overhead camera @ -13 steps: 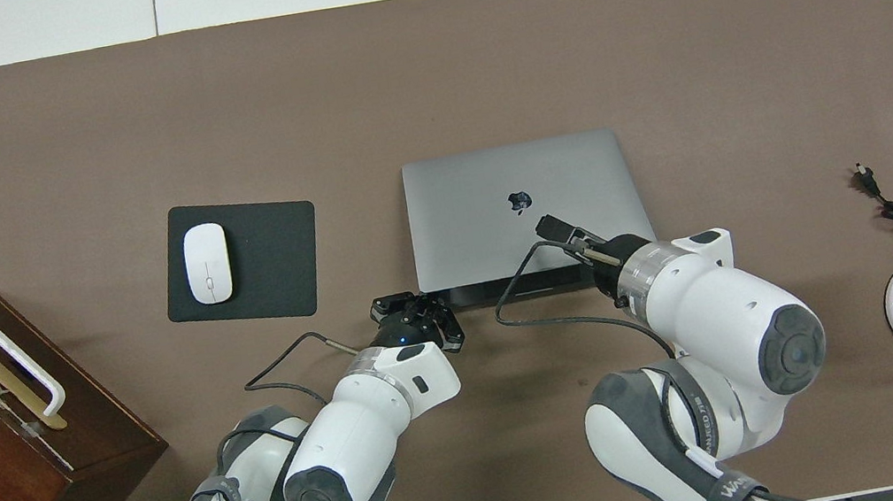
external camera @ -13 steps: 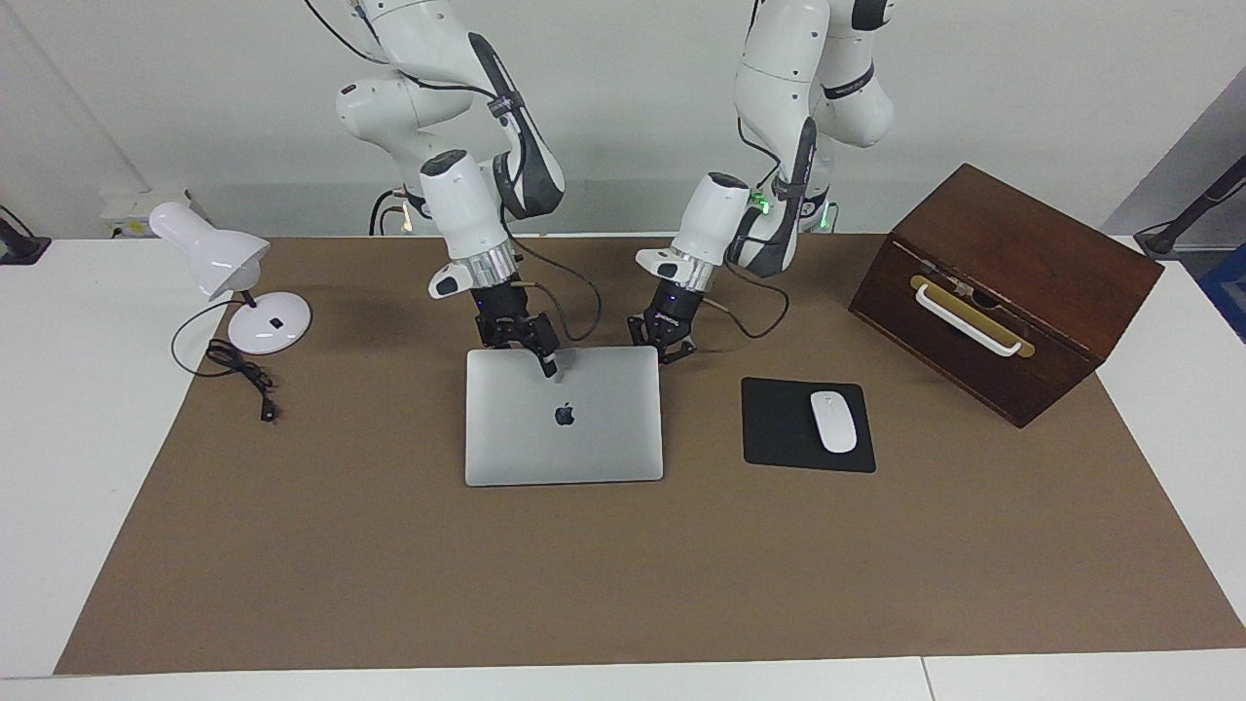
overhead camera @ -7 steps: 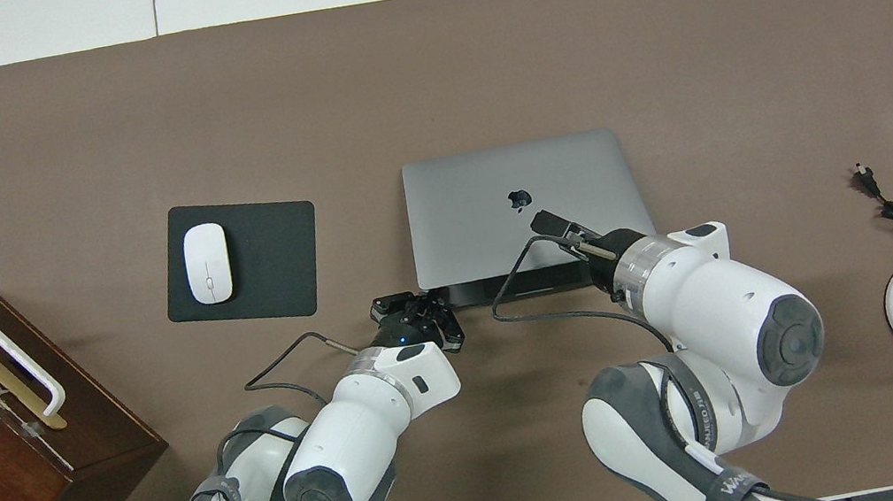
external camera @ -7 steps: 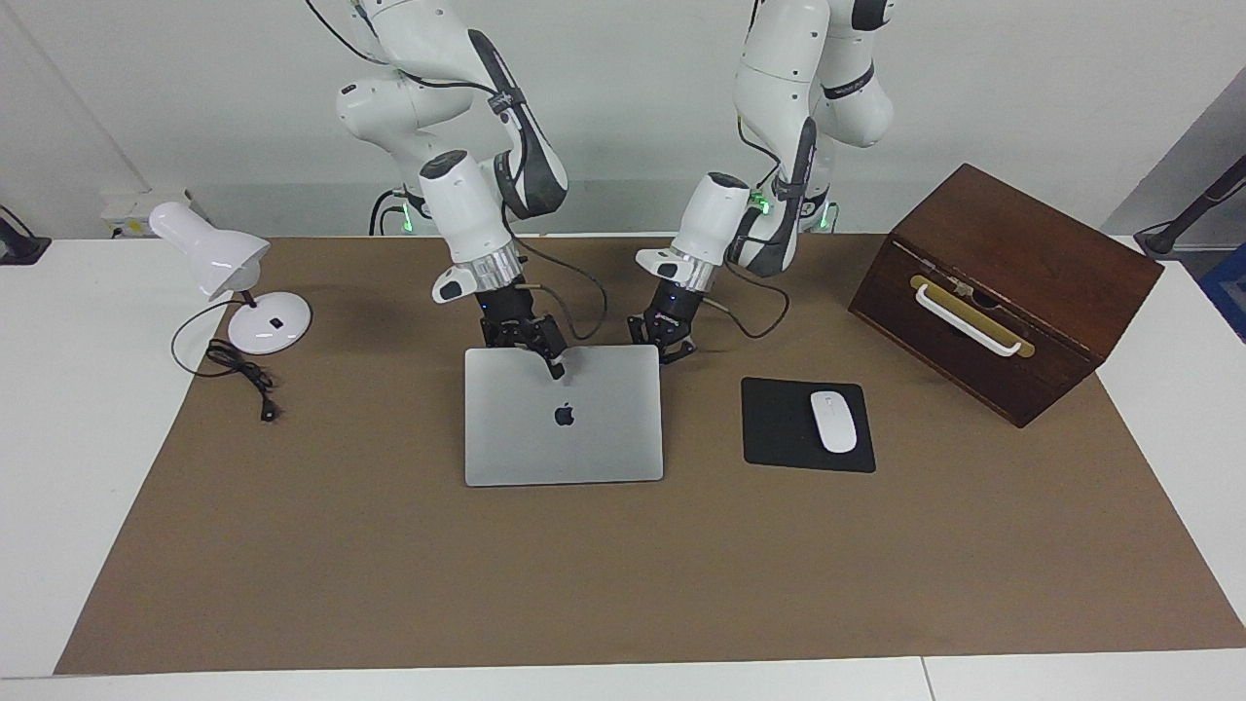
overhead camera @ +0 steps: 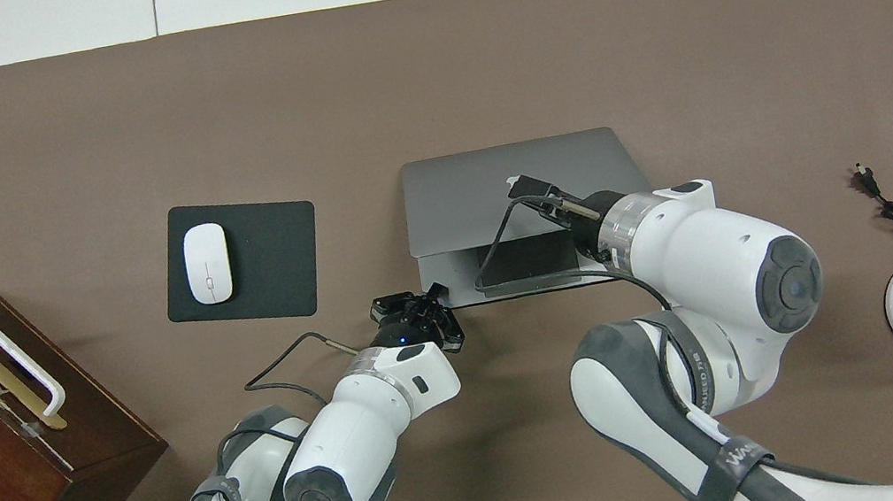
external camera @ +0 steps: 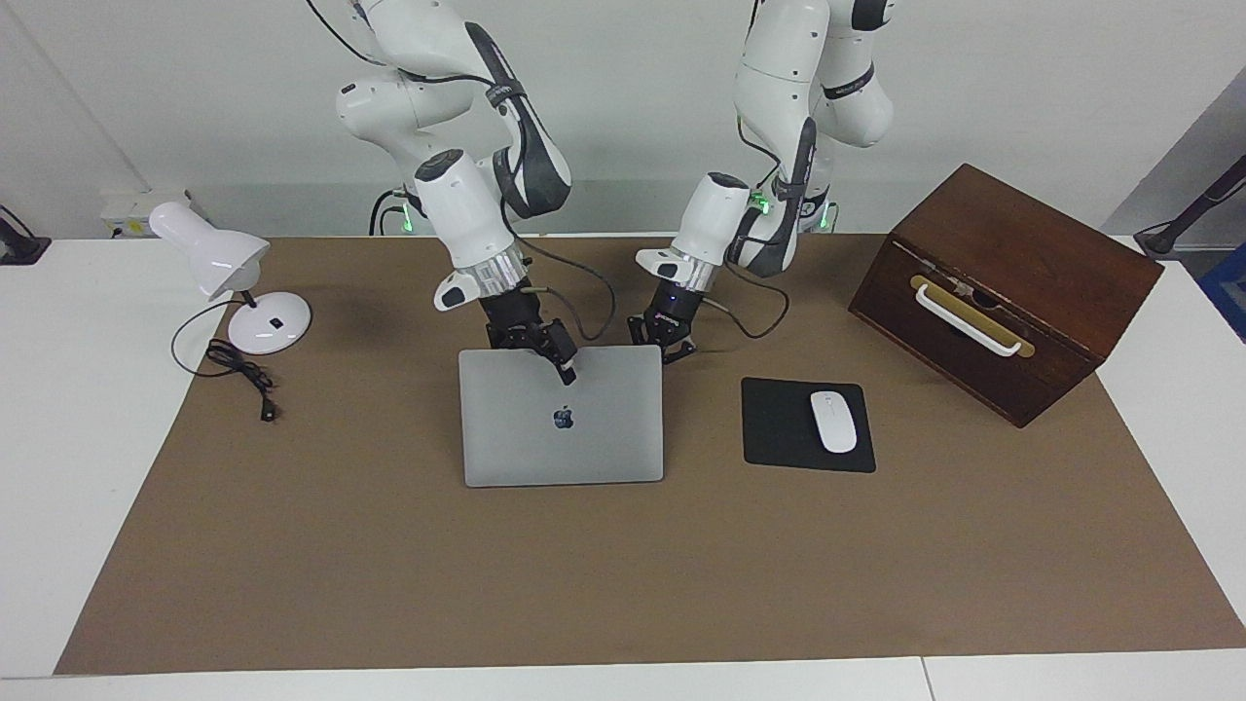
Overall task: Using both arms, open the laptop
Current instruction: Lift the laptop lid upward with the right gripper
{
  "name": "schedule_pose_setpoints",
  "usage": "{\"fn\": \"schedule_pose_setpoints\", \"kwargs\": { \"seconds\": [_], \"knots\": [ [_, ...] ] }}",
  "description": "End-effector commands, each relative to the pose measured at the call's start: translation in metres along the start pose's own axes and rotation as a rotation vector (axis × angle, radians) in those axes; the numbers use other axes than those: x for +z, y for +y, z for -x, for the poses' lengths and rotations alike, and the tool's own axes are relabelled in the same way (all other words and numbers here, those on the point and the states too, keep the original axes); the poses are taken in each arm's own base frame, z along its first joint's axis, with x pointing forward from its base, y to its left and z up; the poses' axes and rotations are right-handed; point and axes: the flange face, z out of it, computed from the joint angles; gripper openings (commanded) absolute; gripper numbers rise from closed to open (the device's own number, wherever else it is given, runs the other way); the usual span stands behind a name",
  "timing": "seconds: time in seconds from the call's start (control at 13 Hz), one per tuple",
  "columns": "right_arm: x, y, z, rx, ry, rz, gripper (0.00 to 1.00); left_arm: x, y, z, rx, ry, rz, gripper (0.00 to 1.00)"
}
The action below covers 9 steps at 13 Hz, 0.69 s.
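- A white desk lamp (external camera: 229, 282) is seen standing toward the right arm's end of the tabletop (external camera: 58, 409), with its black cord (external camera: 238, 375) coiled beside its round base.
- The right hand (external camera: 557, 362) is seen at the robot-side edge of the laptop's lid, which is lifted partly off the base; one black finger (external camera: 565, 368) lies over the top of the lid near the apple logo. Whether the lid is pinched between the fingers or merely hooked cannot be told.
- The laptop (external camera: 563, 428) is placed near the middle of the brown mat (external camera: 623, 584), with its hinge side farther from the robots. In the overhead view the lid (overhead camera: 481, 182) is raised enough for the grey palm rest and the trackpad (overhead camera: 527, 260) to be seen beneath it.
- The left hand (external camera: 670, 349) is held down at the corner of the laptop's base nearest the robots, toward the left arm's end; its fingertips are pressed together with nothing between them. Contact with the base cannot be made out.
- A black mouse pad (external camera: 806, 425) is laid beside the laptop, and a white mouse (external camera: 833, 421) rests on it.
- A dark wooden box (external camera: 1003, 287) with a white handle (external camera: 969, 319) is set at the left arm's end of the mat.
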Motion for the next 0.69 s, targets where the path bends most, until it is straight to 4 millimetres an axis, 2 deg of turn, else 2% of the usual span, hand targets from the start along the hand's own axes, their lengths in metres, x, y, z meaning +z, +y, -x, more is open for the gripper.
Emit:
{"fn": "schedule_pose_setpoints", "kwargs": {
  "seconds": [0.0, 0.23, 0.61],
  "knots": [
    [0.007, -0.008, -0.014, -0.030, 0.003, -0.005, 1.00, 0.029, -0.008, 0.015, 0.017, -0.041, -0.023, 0.00],
    [0.005, -0.020, -0.024, -0.034, -0.016, -0.005, 1.00, 0.029, -0.008, 0.015, 0.019, -0.041, -0.022, 0.00],
    [-0.007, -0.040, -0.071, -0.104, -0.025, 0.039, 1.00, 0.030, -0.008, 0.016, 0.019, -0.044, -0.023, 0.00]
  ]
}}
